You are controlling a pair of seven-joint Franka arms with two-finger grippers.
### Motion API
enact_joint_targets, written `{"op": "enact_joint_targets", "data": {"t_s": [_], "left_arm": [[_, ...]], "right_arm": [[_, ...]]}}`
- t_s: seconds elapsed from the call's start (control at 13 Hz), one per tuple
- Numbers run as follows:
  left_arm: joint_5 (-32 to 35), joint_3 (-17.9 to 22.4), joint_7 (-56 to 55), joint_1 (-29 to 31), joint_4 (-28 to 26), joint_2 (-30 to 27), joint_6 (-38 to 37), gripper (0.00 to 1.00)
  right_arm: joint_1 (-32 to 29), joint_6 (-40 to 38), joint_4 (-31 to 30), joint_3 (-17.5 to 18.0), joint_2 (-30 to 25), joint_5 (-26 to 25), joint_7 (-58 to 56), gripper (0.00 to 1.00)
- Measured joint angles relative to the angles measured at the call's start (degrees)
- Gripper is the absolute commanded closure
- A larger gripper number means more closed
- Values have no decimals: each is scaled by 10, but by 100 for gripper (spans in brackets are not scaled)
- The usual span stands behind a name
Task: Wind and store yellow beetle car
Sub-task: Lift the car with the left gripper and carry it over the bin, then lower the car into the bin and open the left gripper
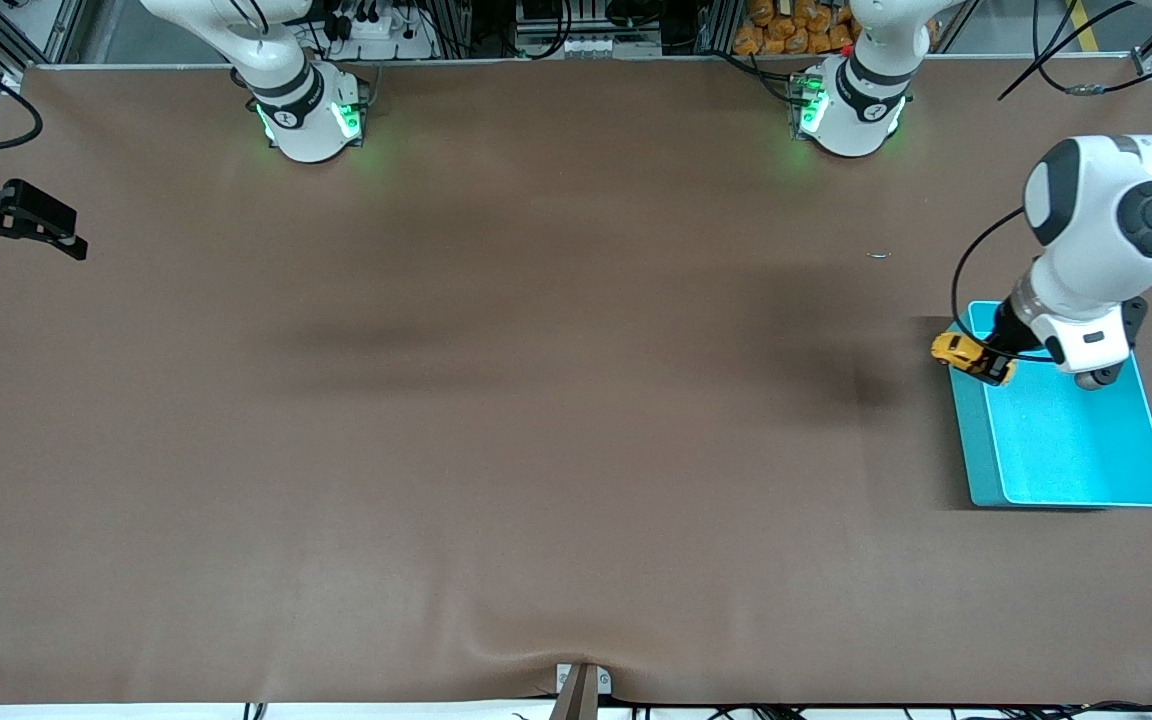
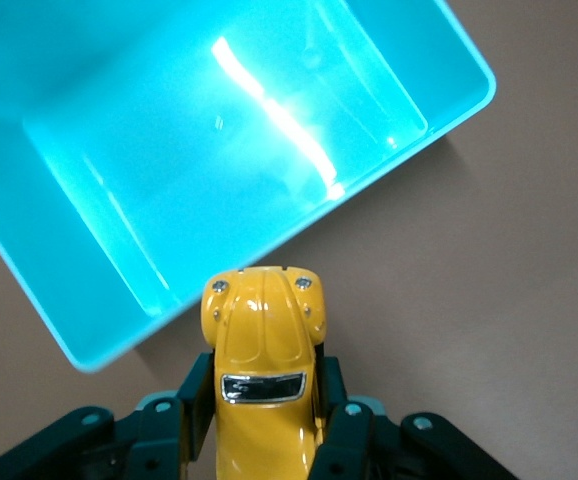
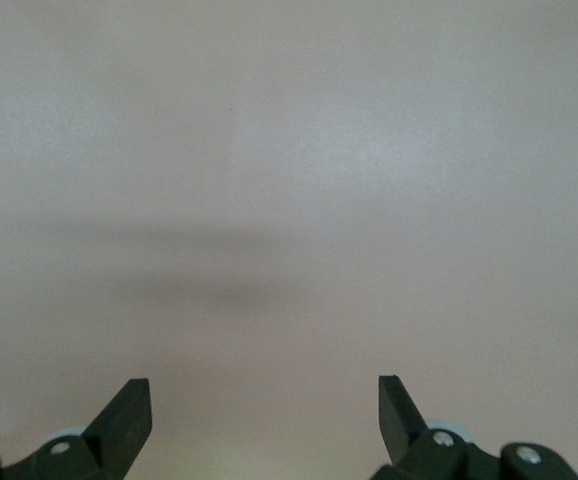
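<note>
The yellow beetle car (image 1: pixel 966 355) (image 2: pixel 262 340) is held up in the air, my left gripper (image 1: pixel 988 358) (image 2: pixel 263 400) shut on its sides. It hangs over the turquoise bin's (image 1: pixel 1066 450) (image 2: pixel 169 150) rim, on the side toward the table's middle, with its nose pointing in toward the bin. The bin stands at the left arm's end of the table and has nothing in it. My right gripper (image 1: pixel 36 222) (image 3: pixel 264 395) waits at the right arm's end of the table, open over bare brown mat, with nothing between its fingers.
A small thin grey object (image 1: pixel 878 255) lies on the brown mat (image 1: pixel 536 400), farther from the front camera than the bin. The two arm bases (image 1: pixel 311 115) (image 1: pixel 848 110) stand along the table's back edge. A clamp (image 1: pixel 581 688) sits at the front edge.
</note>
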Motion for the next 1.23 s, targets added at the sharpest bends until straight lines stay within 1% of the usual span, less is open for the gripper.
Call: {"op": "enact_joint_targets", "data": {"t_s": [0.39,0.62,0.77,0.93,1.0,1.23], "left_arm": [[0,4,221,57,32,16,-10,100],[0,5,355,93,68,48,-13,100],[0,5,437,110,106,78,-34,100],[3,5,490,113,141,110,-57,100],[11,4,506,113,150,124,-61,100],[41,3,543,111,156,160,-63,100]], "right_arm": [[0,0,0,0,0,0,0,0],[0,1,0,0,0,0,0,0],[0,1,0,0,0,0,0,0],[0,1,0,0,0,0,0,0],[0,1,-1,0,0,0,0,0],[0,1,-1,0,0,0,0,0]]}}
